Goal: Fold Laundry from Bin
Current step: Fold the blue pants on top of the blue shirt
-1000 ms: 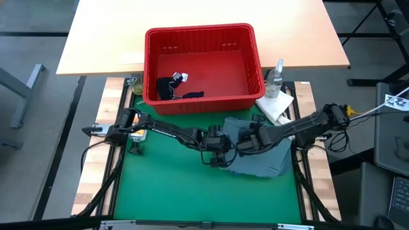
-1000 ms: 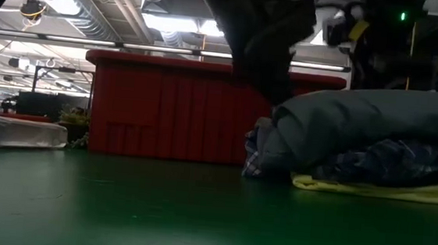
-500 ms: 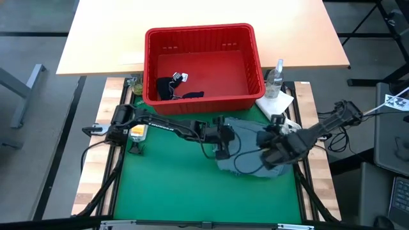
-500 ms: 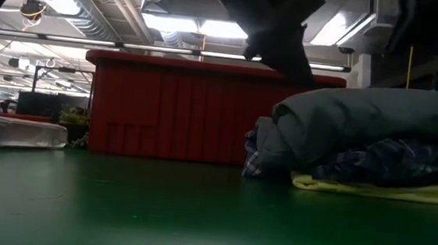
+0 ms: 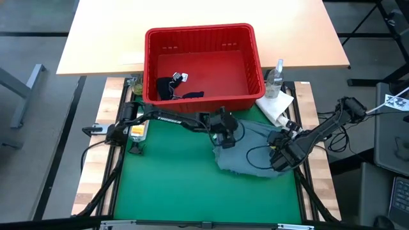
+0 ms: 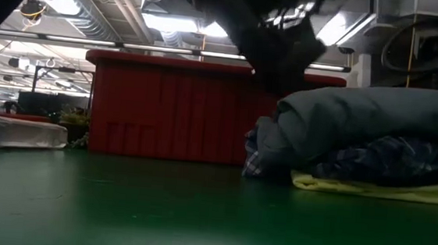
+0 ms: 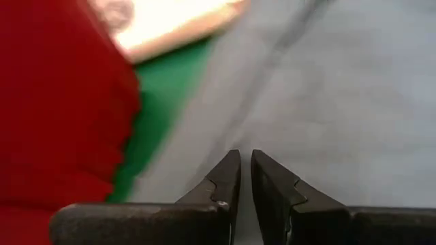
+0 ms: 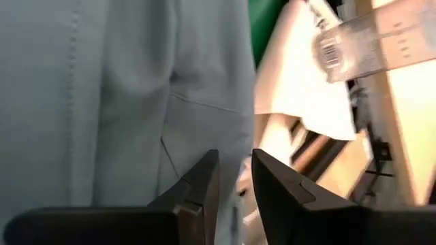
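Presently both grippers work over the stack of laundry on the green mat [image 5: 166, 185], in front of the bin [image 5: 203, 38].

Left gripper [image 7: 245, 158]: fingers nearly pressed together, only a thin slit between the tips, nothing pinched. The grey-blue garment [image 7: 340, 102] lies directly ahead of and beneath the fingertips; the red wall of the bin sits off to one side of them, with a strip of mat between. From above, this gripper [image 5: 225, 133] is at the garment's edge nearest the bin.

Right gripper [image 8: 235, 163]: fingers a little apart — a narrow gap, with nothing visibly clamped in it. The grey-blue garment [image 8: 122, 88] fills the space ahead of one finger; beyond the other finger lie the white paper towel [image 8: 300, 88] and a clear spray bottle [image 8: 371, 44]. From above, this gripper [image 5: 281, 152] is over the garment's far side, well apart from the left fingers.

Stack, seen at table height: grey-blue garment [image 6: 375, 123] on top, blue-white plaid shirt [image 6: 380, 166] under it, yellow garment [image 6: 370, 188] at the bottom, touching the mat.

Bin contents — a dark navy garment [image 5: 171, 88] lies in one corner of the bin floor.
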Robot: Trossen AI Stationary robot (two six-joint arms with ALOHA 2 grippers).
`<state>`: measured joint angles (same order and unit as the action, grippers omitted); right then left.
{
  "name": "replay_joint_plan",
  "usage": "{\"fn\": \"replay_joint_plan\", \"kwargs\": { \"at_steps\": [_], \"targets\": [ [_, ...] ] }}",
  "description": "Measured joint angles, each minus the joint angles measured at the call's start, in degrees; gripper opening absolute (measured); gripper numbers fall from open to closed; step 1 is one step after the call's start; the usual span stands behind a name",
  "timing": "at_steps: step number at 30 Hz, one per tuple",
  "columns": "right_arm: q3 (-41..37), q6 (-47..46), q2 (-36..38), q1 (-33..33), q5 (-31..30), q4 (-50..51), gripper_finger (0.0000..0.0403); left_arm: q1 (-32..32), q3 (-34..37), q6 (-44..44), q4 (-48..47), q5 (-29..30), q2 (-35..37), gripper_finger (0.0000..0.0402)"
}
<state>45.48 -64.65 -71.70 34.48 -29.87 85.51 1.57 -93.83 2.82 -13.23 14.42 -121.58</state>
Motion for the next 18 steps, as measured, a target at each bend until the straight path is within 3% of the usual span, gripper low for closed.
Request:
{"fn": "replay_joint_plan", "kwargs": {
  "at_steps": [4, 11, 18],
  "targets": [
    [-4.24, -0.79, 0.34, -0.37, -0.02, -4.29, 0.0088, 2.79, -0.06, 1.66, -0.29, 0.85, -2.55, 0.0034],
    [-3.66, 0.88, -0.03, -2.85, 1.14, -4.97, 0.0088, 5.23, -0.12, 4.53, -1.25, -2.15, -5.39, 0.0034],
    [-3.66, 6.25, -0.03, -6.89, 5.30, -4.93, 0.0088, 5.19, -0.08, 4.10, -1.77, -0.95, -4.93, 0.0031]
  ]
}}
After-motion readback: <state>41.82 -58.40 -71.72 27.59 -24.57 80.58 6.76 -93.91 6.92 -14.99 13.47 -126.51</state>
